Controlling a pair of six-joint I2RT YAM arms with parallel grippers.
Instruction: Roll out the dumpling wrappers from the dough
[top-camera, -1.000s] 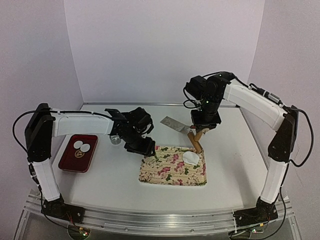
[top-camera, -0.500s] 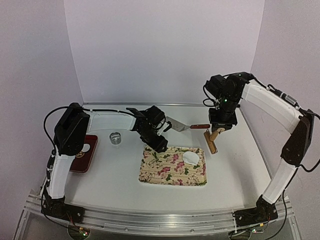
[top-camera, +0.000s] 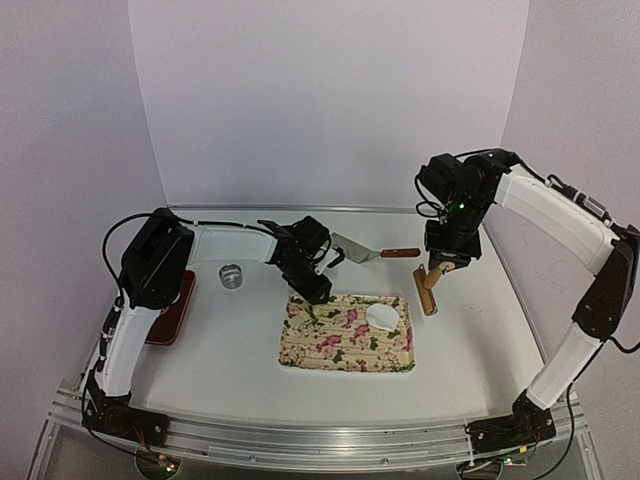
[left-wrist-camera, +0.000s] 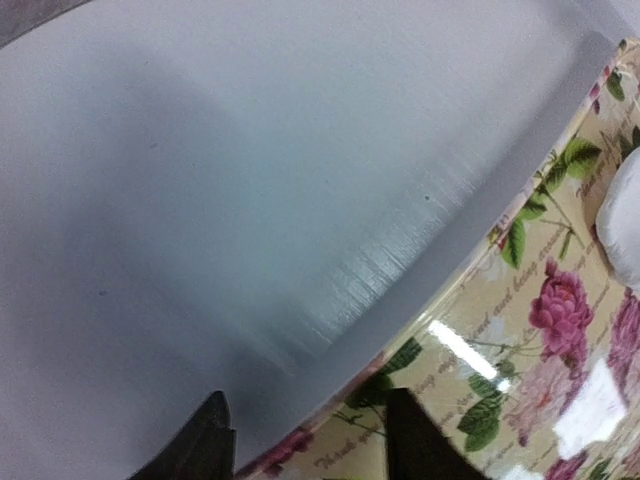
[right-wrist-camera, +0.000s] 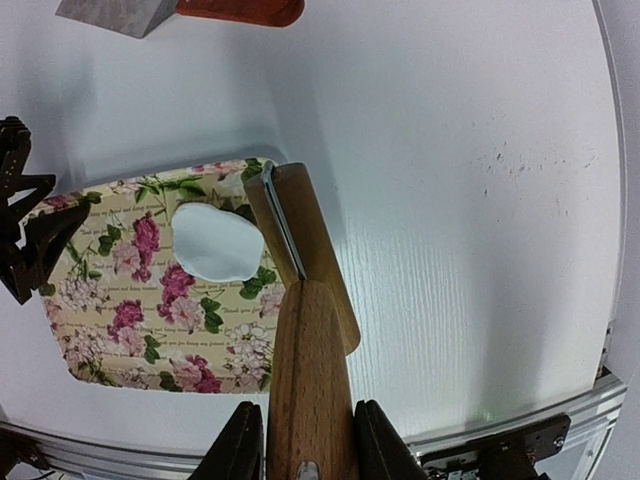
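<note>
Floral board (top-camera: 330, 352) sits centre of the worktop (top-camera: 225, 375), with one dumpling wrapper (top-camera: 381, 316) by its far-right corner. Its outline is lumpy.

Right end effector (right-wrist-camera: 307, 437) is clamped on the rolling pin (right-wrist-camera: 298, 250). The pin is tilted, long axis roughly near-far, lower end at the board's right edge. The wrapper lies just left of it and the right arm is nearer, so I'd roll leftward.

Left end effector (left-wrist-camera: 310, 447) is at the far-left corner, fingers part-spread over the board edge, gripping nothing visible. Contact is unclear.

Spatula (top-camera: 365, 250) lies behind. Red tray (top-camera: 168, 320) is mostly hidden by the left arm.
</note>
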